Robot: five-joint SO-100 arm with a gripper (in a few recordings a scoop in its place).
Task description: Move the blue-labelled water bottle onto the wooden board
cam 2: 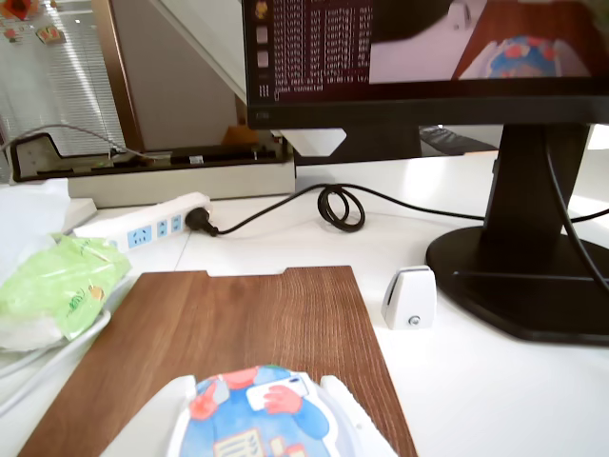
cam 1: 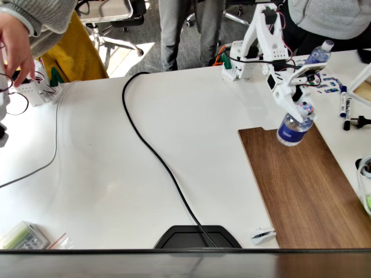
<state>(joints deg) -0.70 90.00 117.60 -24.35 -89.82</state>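
Claw (cam 1: 301, 111) closed around cap end of blue-labelled water bottle (cam 1: 294, 130). Bottle tilted, base over far corner of wooden board (cam 1: 301, 191); base contact with board unclear. Board lies flat on white tabletop (cam 1: 174, 116).

White table (cam 1: 174, 145) under bright daylight, grey carpet floor (cam 1: 148, 49) behind, office chair (cam 1: 113, 17) beyond.

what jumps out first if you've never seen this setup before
The white gripper grips the small bottle by its cap, over the far end of the dark wooden board at the right of the fixed view. In the wrist view the red-and-blue cap sits at the bottom edge. A black cable snakes across the white table.
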